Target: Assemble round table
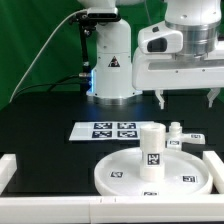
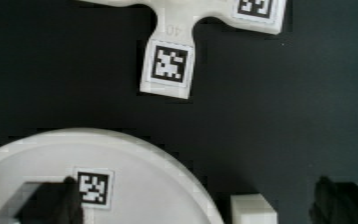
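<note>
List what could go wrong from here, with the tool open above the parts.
1. The open tool hangs near the disc, and in the wrist view one finger shows over its flat inside. A straight descent could strike the disc.
2. The post stands upright on the disc. Whether it is fastened cannot be told, so a sideways bump may topple it.
3. The cross piece lies loose beside the disc and could get shoved.

The marker board (image 1: 103,130) lies flat on the black table (image 1: 40,125). A white rail (image 1: 10,166) stands along the table's near edge. A green backdrop (image 1: 30,35) is behind.
</note>
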Controlling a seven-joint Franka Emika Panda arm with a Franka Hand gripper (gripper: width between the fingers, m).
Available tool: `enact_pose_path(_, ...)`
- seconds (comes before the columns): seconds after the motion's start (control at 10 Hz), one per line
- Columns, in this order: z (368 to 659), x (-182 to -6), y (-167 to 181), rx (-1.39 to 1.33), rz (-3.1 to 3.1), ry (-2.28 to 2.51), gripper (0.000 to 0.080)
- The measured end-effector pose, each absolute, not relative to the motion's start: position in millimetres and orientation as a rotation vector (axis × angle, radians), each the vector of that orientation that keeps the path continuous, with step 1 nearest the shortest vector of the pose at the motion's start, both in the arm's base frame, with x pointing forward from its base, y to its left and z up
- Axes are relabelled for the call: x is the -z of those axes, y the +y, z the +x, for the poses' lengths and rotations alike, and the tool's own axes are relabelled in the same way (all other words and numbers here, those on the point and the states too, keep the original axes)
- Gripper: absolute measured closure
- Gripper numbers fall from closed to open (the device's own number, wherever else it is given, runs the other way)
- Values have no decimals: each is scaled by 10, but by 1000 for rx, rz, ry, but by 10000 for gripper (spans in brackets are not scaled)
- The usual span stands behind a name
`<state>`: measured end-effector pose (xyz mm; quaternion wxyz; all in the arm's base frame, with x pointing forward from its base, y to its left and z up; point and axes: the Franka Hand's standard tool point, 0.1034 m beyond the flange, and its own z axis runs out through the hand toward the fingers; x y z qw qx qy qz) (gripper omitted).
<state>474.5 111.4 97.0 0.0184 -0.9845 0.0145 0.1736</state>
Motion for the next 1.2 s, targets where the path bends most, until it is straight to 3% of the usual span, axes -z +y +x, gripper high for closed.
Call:
enact_pose_path(0.3, 4632, -678, 1072, -794, -3000, -170, 151)
enact_pose_path(0.7, 4501, -632, 1063, -1210, -2891, -141, 151)
enact_pose_path(0.9, 4292, -628, 1078, -1488, -2803, -90, 151)
enact_pose_path(1.2, 4317, -603, 1047, -1510, -2813, -96, 151)
